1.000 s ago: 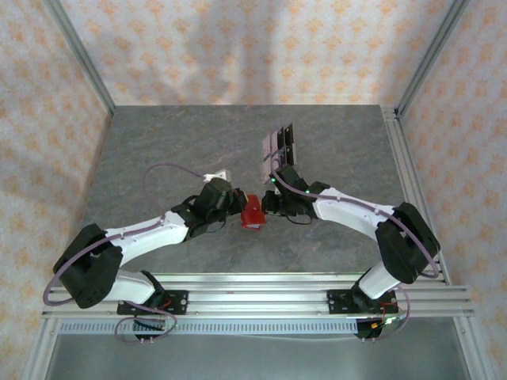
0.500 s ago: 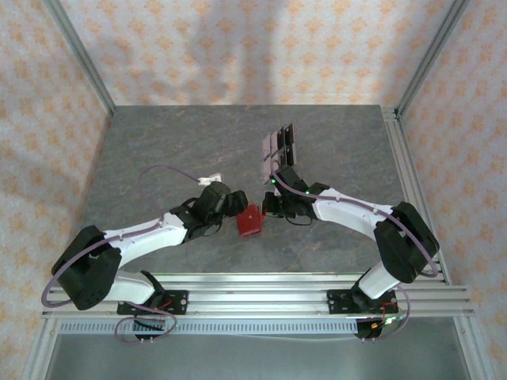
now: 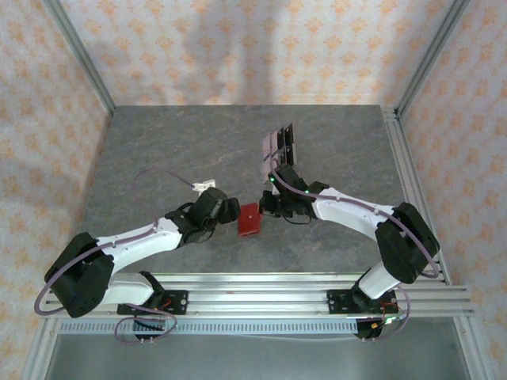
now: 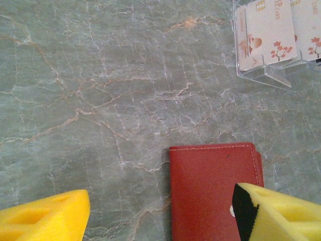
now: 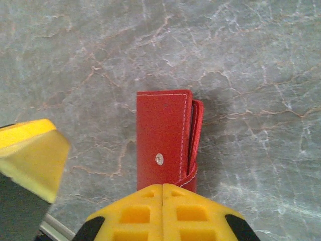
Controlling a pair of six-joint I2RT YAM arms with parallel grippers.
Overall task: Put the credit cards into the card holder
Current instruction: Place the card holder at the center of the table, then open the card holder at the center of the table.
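Observation:
The card holder is a red wallet lying closed on the stone table between my two grippers. In the left wrist view the card holder lies flat, and my left gripper stands open around its left part, the right finger overlapping its snap. My right gripper is shut, its joined tips over the near end of the card holder; nothing shows in the seam. The credit cards stand in a clear stand beyond the wallet. In the top view the credit cards are behind my right gripper; my left gripper is just left of the wallet.
A white tag hangs on the left arm's cable. Metal rails run along the near edge and a frame rail along the right edge. Patterned walls close in the back and sides. The table's left half is bare stone.
My left gripper has opened, let go of the card holder and drawn back to the left. The card holder has dropped from tilted up to lying flat. The right arm has stayed put.

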